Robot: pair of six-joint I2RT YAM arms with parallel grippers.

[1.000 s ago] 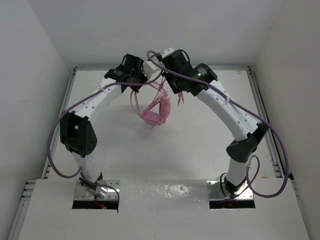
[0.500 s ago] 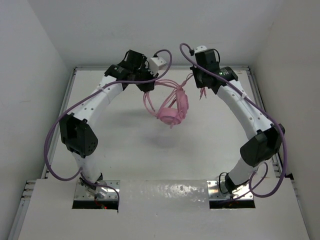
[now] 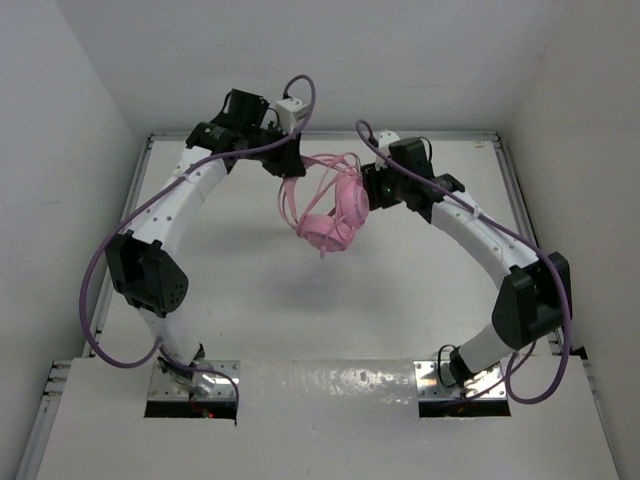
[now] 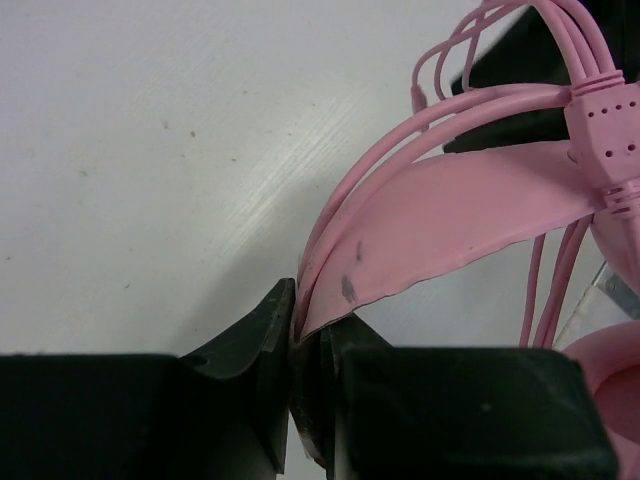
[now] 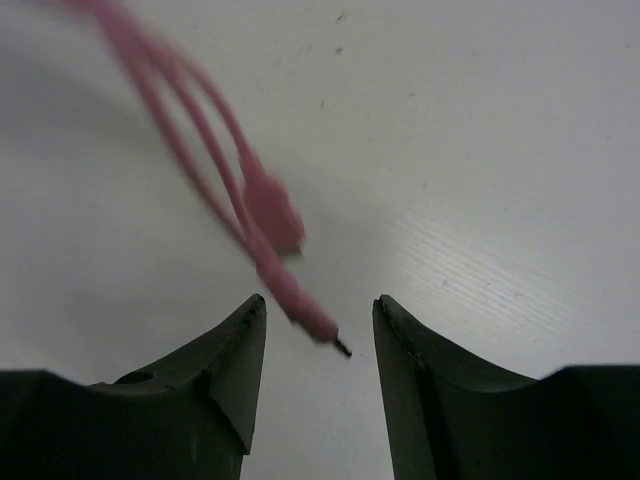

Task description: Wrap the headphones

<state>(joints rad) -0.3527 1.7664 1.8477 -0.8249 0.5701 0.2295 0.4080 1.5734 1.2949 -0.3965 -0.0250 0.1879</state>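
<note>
headphones (image 3: 332, 212): held up above the table (image 3: 400, 290), between the two arms | left gripper (image 4: 305, 345): clamped on the headband (image 4: 450, 220) | right gripper (image 5: 315, 315): fingers apart, blurred cable plugs (image 5: 275, 215) dangling between them, unpinched

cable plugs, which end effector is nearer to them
Right. The cable plugs hang just ahead of the open right end effector; the left end effector is clamped on the headband, away from them.

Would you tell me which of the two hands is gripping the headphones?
The left hand, shut on the headphones' headband; the right hand is open, the cable plugs dangling before it.
</note>
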